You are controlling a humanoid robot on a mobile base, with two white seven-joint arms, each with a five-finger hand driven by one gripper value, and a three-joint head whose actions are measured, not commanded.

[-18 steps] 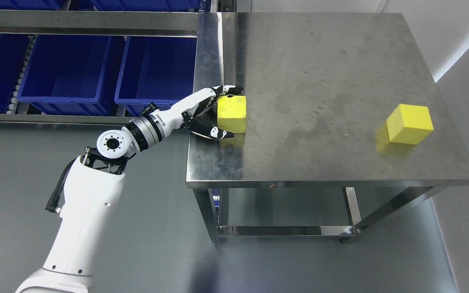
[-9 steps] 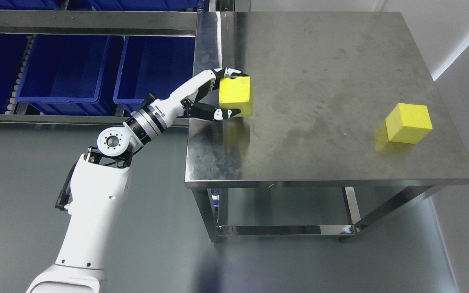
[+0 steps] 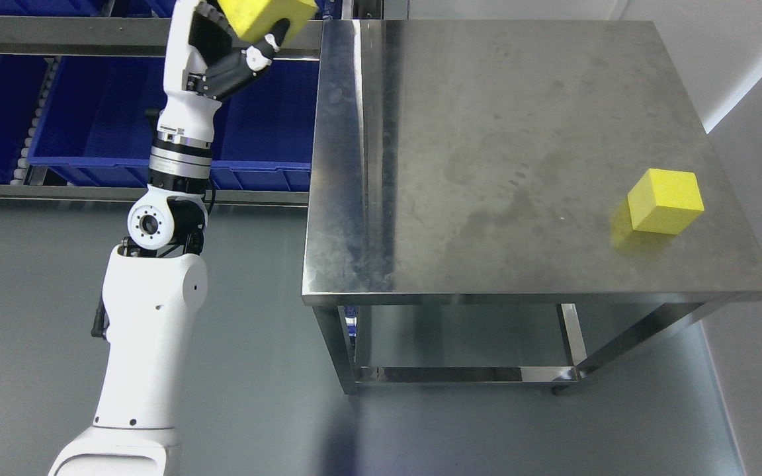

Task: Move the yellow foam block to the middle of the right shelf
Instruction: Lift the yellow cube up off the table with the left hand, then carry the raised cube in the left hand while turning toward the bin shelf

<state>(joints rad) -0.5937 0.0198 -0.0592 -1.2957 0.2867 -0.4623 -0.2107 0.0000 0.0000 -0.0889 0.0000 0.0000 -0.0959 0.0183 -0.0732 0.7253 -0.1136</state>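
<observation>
I'm looking into what reads as a warehouse or industrial test room rather than a home. A bare stainless-steel table (image 3: 526, 158) on plain square legs stands on a smooth grey floor (image 3: 255, 370), with pale blank walls (image 3: 745, 53) meeting at the far right. Just beside the table's left edge a steel rack (image 3: 136, 36) holds a row of open blue storage bins (image 3: 100, 112), with a line of white rollers running between two of them.
</observation>
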